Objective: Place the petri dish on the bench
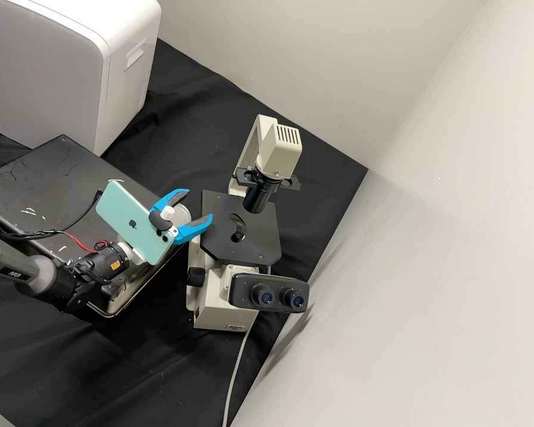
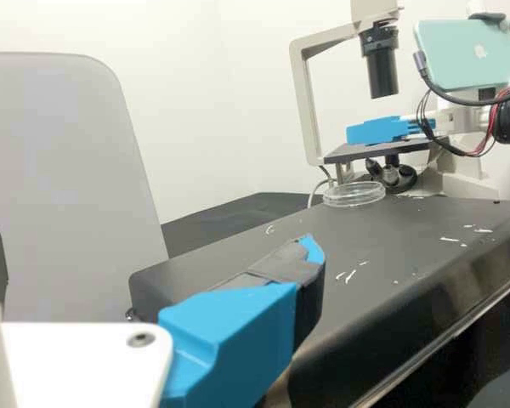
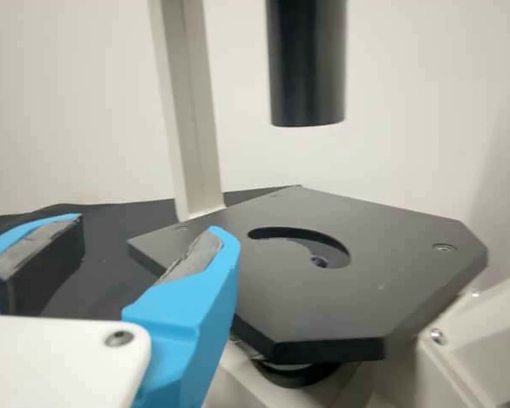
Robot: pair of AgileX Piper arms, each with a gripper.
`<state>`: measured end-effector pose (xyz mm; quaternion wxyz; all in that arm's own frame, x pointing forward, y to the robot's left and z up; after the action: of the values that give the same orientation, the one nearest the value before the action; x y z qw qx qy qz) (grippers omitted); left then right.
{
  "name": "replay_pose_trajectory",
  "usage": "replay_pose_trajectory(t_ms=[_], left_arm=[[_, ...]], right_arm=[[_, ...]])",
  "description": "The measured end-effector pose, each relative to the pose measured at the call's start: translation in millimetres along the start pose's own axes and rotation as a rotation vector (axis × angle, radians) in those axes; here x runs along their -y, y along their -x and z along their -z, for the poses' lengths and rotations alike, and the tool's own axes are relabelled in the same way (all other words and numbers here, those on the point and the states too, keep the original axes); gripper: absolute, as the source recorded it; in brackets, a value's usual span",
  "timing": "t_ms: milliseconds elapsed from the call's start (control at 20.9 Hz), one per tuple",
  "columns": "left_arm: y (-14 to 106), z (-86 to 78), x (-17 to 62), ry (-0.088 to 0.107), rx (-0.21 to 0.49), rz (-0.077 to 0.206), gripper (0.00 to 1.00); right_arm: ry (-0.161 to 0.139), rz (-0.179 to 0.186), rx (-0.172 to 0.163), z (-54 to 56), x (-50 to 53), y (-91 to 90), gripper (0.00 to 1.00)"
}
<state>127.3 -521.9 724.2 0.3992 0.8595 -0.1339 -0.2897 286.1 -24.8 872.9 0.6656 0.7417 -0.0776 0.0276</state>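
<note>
Plain white walls (image 1: 338,71) enclose a black bench (image 1: 178,130) bearing a white cabinet (image 1: 71,65).

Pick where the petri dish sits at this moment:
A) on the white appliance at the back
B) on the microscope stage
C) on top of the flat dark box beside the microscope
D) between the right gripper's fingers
C: the left wrist view shows the petri dish lying on the dark box, and the right gripper is open with nothing between its fingers.
</note>
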Motion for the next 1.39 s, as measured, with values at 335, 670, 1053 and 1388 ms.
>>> replay_pose_trajectory(t_ms=[335, 670, 1053, 1388], left_arm=[[0.2, -1.2, 0.1, 0.001, 0.006, 0.001, 1.0], [0.2, -1.2, 0.1, 0.001, 0.006, 0.001, 1.0], [0.1, -0.6, 0.1, 0.001, 0.002, 0.0, 1.0], [-0.1, 0.6, 0.0, 0.001, -0.005, 0.0, 1.0]], right_arm=[[0.001, 0.01, -0.001, 0.8, 1.9, 0.9, 0.0], [0.001, 0.016, -0.003, 1.6, 3.7, 1.2, 0.0], [-0.001, 0.051, -0.034, 13.1, 13.4, 14.7, 0.0], [-0.003, 0.063, -0.081, 24.4, 18.5, 30.9, 0.0]])
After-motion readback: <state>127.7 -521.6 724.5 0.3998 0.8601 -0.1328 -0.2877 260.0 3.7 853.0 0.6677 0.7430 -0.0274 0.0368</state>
